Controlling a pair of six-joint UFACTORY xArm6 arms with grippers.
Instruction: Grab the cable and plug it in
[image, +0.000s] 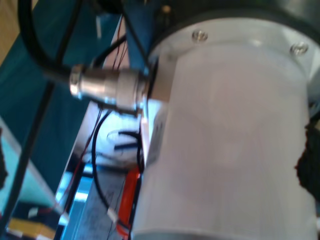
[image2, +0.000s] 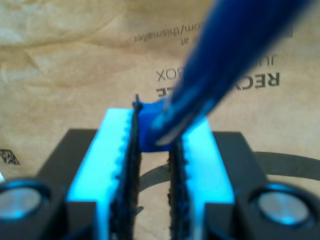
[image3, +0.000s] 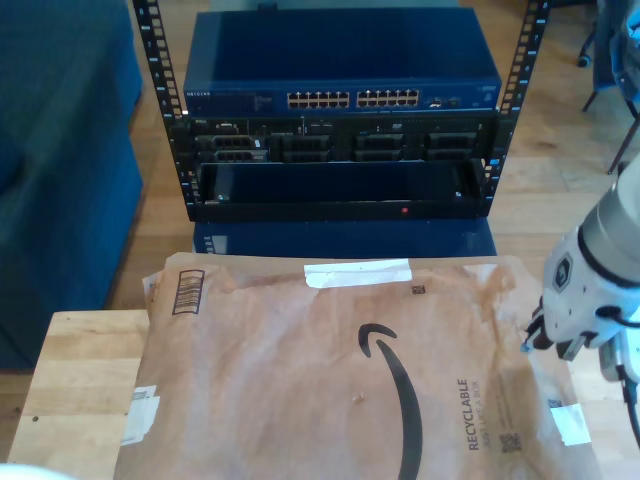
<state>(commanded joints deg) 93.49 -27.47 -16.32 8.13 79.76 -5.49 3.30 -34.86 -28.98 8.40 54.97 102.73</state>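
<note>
With the blue network cable (image2: 220, 65) pinched between its pads, my second claw (image2: 152, 165) hovered over the brown paper mailer (image3: 300, 380); grab done, the plug needed carrying toward 12 o'clock to the switch (image3: 340, 65). My first claw's state: open.

Exterior view high, facing the blue rack switch (image3: 340, 95); second wrist view close above the shared brown paper mailer (image2: 60, 70).
</note>
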